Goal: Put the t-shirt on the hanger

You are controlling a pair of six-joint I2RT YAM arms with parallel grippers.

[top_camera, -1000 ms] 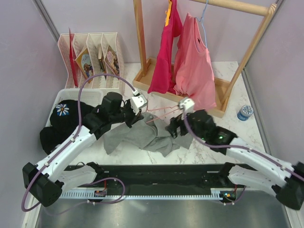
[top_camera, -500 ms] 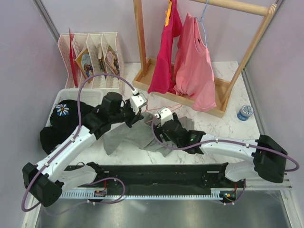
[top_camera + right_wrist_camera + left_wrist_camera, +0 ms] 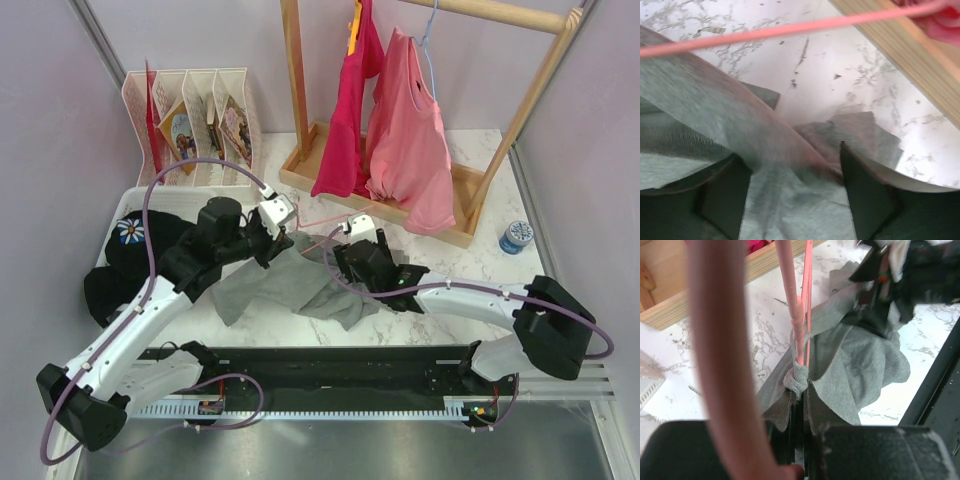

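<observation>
The grey t-shirt (image 3: 290, 285) lies crumpled on the marble table between my two grippers. The thin salmon-pink hanger (image 3: 320, 222) lies above it, running from my left gripper toward the right one. My left gripper (image 3: 283, 243) is shut on the hanger's end (image 3: 796, 315) with a bunched fold of t-shirt (image 3: 850, 360) pinched at the tips (image 3: 800, 390). My right gripper (image 3: 340, 258) is open and low over the shirt. In the right wrist view its fingers (image 3: 865, 195) straddle a raised fold of grey fabric (image 3: 785, 200), with the gripper (image 3: 790, 152) below the hanger bar (image 3: 790, 30).
A wooden clothes rack (image 3: 395, 205) with a pink shirt (image 3: 405, 140) and a magenta one stands just behind; its base shows in the right wrist view (image 3: 900, 55). A white basket (image 3: 125, 205) with the black daisy garment sits left. A file holder (image 3: 195, 105) and a blue-lidded jar (image 3: 516, 236) stand farther off.
My right arm has swung left and down from the right side, and its open gripper now sits on the t-shirt. My left gripper has shifted slightly left, still holding the hanger.
</observation>
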